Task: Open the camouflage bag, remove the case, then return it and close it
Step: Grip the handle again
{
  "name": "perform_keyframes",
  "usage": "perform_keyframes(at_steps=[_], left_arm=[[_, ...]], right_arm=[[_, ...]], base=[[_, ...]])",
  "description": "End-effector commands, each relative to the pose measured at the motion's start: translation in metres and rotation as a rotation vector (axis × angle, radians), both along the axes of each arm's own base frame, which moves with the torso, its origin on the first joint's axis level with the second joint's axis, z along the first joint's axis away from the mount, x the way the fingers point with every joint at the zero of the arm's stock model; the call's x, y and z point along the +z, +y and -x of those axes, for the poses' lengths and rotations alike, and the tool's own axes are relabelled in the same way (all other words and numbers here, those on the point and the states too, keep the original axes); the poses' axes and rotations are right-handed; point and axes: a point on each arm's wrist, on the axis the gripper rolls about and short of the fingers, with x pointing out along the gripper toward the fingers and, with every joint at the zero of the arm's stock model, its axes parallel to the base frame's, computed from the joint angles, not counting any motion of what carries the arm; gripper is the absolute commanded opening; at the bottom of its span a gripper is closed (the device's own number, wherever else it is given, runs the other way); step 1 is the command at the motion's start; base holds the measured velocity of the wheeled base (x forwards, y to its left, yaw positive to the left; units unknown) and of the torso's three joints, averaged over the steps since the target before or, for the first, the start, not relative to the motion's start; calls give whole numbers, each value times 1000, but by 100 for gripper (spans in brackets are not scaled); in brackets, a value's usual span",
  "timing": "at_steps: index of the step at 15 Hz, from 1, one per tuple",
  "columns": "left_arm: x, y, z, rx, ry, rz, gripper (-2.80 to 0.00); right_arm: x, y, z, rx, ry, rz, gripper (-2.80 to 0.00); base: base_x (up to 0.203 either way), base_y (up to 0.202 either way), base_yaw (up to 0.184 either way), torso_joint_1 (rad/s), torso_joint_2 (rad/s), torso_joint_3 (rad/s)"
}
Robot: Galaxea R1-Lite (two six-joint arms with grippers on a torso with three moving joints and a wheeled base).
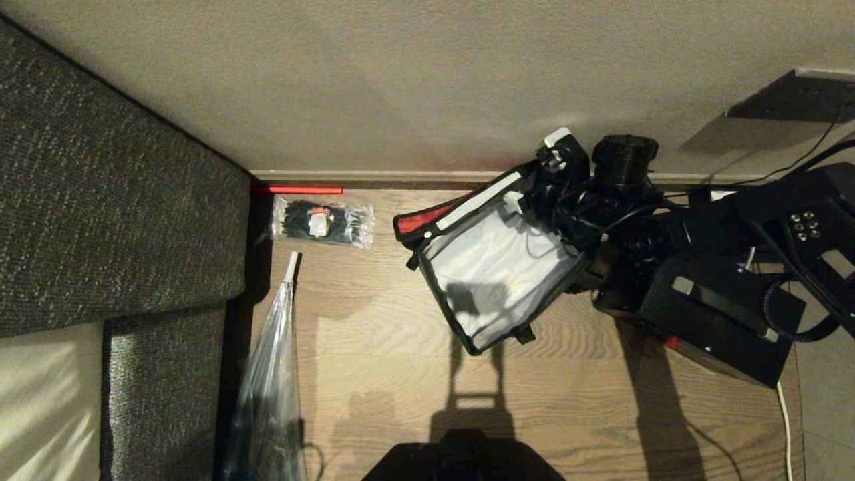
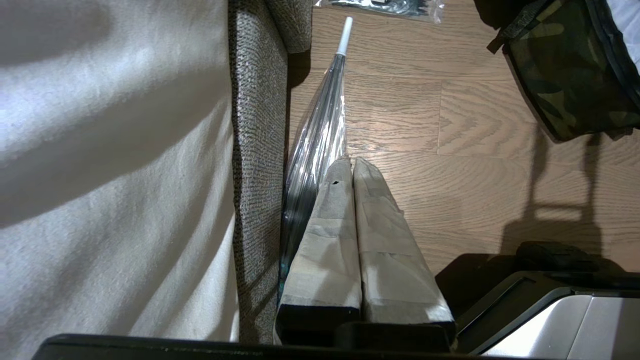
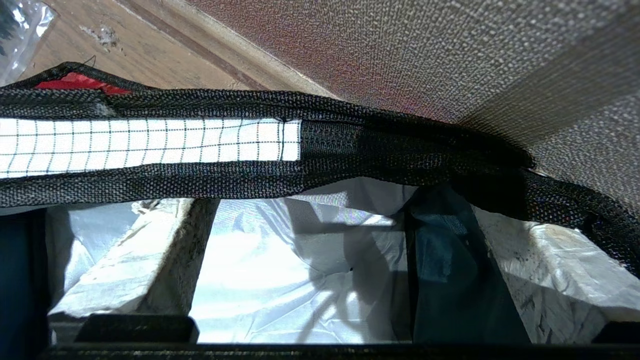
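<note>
A: What takes up most of the room from where you stand?

B: The grey sofa (image 1: 113,194) fills the left side, with a wood floor (image 1: 401,401) running to the pale wall (image 1: 401,73).

A: And the bag?

B: The camouflage bag (image 1: 497,267) lies on the floor near the wall, lid thrown back so its red lining and pale inside show. It looks empty from here.

A: Where's the case?

B: The black case (image 1: 718,327) sits on the floor just right of the bag, a small red catch on its near edge.

A: The arms?

B: The right gripper (image 3: 345,280) hangs at the bag's mouth by the back rim, fingers (image 3: 135,265) spread wide, grasping nothing. The left gripper (image 2: 352,165) is parked high beside the sofa, its padded fingers pressed together.

A: Anything smaller?

B: A clear folded umbrella (image 1: 270,387) leans along the sofa, and a small packet of black items (image 1: 324,222) lies by the wall.
</note>
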Motion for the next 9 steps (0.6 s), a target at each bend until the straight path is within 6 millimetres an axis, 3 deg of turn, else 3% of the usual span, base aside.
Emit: perform_keyframes(at_steps=[1, 7, 9], left_arm=[[-1, 0, 0, 1, 1, 0, -280], [-1, 0, 0, 1, 1, 0, -280], [-1, 0, 0, 1, 1, -1, -280]], right_arm=[[4, -2, 8, 4, 30, 8, 0], [-38, -14, 49, -8, 379, 16, 0], [-51, -19, 52, -30, 466, 14, 0]], base=[[0, 0, 0, 0, 0, 0], [0, 0, 0, 0, 0, 0], [0, 0, 0, 0, 0, 0]])
